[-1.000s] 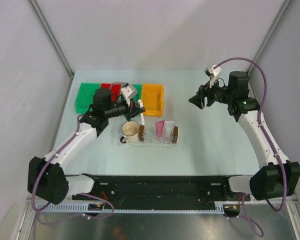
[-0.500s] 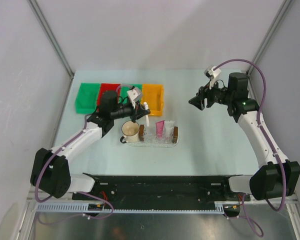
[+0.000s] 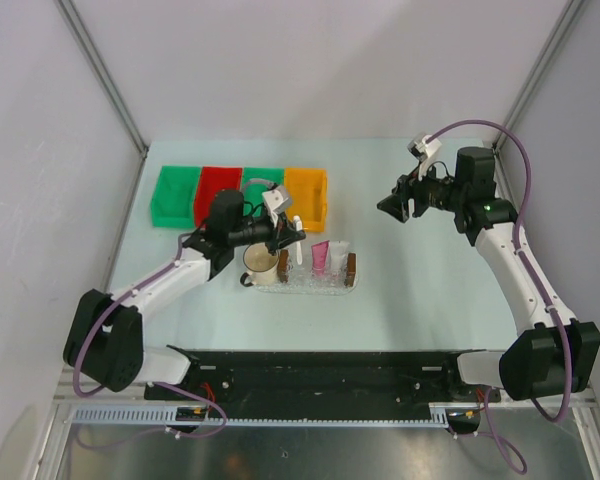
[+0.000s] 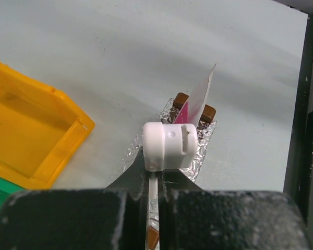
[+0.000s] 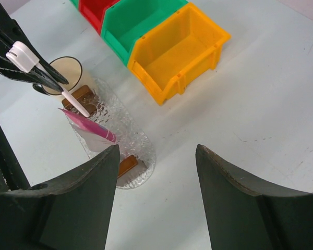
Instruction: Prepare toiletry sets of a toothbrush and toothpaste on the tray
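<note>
My left gripper (image 3: 291,233) is shut on the white toothbrush (image 3: 297,243) and holds it upright over the left part of the clear tray (image 3: 351,266). In the left wrist view the gripper (image 4: 155,174) pinches the handle just below the blocky white head (image 4: 168,146), with the tray's brown block (image 4: 208,112) beneath. A pink toothpaste tube (image 3: 320,257) stands in the tray with a whitish tube (image 3: 338,254) beside it. The pink tube also shows in the right wrist view (image 5: 91,129). My right gripper (image 3: 392,205) is open and empty, raised well to the right of the tray (image 5: 128,165).
A cup (image 3: 261,262) stands at the left end of the oval clear textured tray (image 3: 310,286). Green (image 3: 173,194), red (image 3: 215,185), green (image 3: 263,176) and orange (image 3: 306,196) bins line the back. The table's near edge has a black rail (image 3: 320,372).
My left gripper has carried the toothbrush rightwards and nearer, lowering it a little over the tray. The right arm has hardly moved.
</note>
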Controlling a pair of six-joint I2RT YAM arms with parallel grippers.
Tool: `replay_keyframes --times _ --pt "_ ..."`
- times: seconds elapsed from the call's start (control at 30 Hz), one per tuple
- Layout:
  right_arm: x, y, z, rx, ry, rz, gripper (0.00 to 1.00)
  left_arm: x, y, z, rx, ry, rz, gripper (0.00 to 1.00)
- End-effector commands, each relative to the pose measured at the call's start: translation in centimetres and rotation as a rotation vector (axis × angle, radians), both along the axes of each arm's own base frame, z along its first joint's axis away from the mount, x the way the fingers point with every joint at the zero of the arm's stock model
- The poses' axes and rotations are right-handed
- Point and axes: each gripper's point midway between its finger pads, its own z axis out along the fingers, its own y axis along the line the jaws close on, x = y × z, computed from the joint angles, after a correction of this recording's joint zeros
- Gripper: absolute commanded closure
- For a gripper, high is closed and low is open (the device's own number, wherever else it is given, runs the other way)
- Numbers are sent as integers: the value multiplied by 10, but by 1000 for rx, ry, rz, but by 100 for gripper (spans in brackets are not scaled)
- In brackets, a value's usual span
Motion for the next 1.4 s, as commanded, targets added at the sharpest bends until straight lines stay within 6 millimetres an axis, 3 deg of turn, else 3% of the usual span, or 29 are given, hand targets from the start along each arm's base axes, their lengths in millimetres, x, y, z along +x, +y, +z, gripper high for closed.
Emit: replay_keyframes --times 0.0,1.37 --pt "0 0 12 7 -56 17 35 5 -5 5 -6 -75 -12 100" --pt "-2 2 5 2 -36 37 35 7 -8 -37 46 -66 -21 100"
